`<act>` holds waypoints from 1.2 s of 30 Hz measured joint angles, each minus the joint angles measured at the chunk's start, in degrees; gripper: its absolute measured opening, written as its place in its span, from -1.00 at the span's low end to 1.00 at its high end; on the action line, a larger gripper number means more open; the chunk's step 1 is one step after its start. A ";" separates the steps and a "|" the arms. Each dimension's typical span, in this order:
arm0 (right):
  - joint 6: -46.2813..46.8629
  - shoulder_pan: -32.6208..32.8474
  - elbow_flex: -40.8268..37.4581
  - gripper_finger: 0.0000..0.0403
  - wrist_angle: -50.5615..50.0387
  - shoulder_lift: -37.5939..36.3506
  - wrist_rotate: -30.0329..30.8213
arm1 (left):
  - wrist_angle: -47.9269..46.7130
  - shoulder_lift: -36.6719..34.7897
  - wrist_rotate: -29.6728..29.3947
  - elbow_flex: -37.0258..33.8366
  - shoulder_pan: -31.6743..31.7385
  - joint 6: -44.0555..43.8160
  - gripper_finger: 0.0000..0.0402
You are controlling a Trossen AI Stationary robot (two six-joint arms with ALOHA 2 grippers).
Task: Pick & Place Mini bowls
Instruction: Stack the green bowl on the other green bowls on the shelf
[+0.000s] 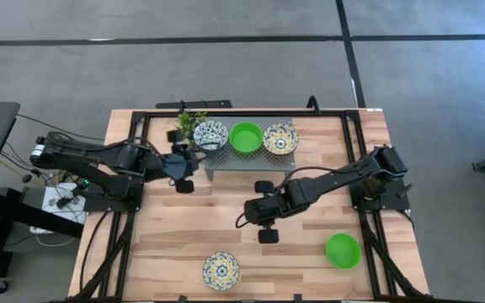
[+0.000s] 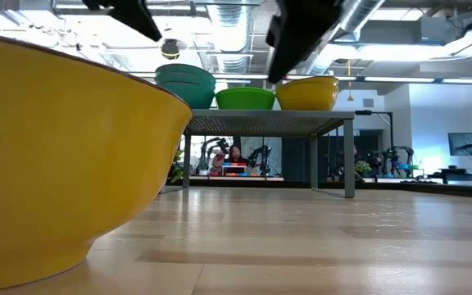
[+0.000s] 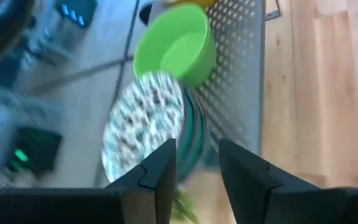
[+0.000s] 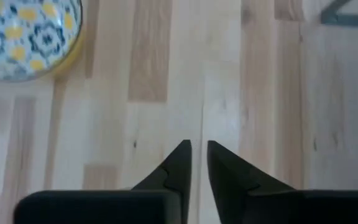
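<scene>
A grey perforated stand (image 1: 242,158) at the table's far middle carries mini bowls: a stack of blue-patterned ones (image 1: 210,133) on its left end, a plain green one (image 1: 245,137), and stacked yellow-patterned ones (image 1: 280,139). My left gripper (image 1: 189,160) is open, just off the stand's left end. In the left wrist view its fingers (image 3: 197,168) stand close before the patterned bowls' rims (image 3: 145,124), and I see no touch. My right gripper (image 1: 259,212) is shut and empty over bare wood (image 4: 199,152) at mid-table. A yellow-patterned bowl (image 1: 221,269) and a green bowl (image 1: 342,250) rest on the table near the front edge.
A green plant sprig (image 1: 188,124) stands at the stand's far left corner. A black frame (image 1: 226,112) runs round the table's edges. In the low view the front yellow bowl (image 2: 56,164) fills the left side. Bare wood lies between the stand and the front bowls.
</scene>
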 joint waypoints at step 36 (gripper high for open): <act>62.36 25.79 0.09 -0.36 -28.55 1.13 -20.26 | -3.25 -4.14 11.60 -17.38 -7.19 -18.99 -0.42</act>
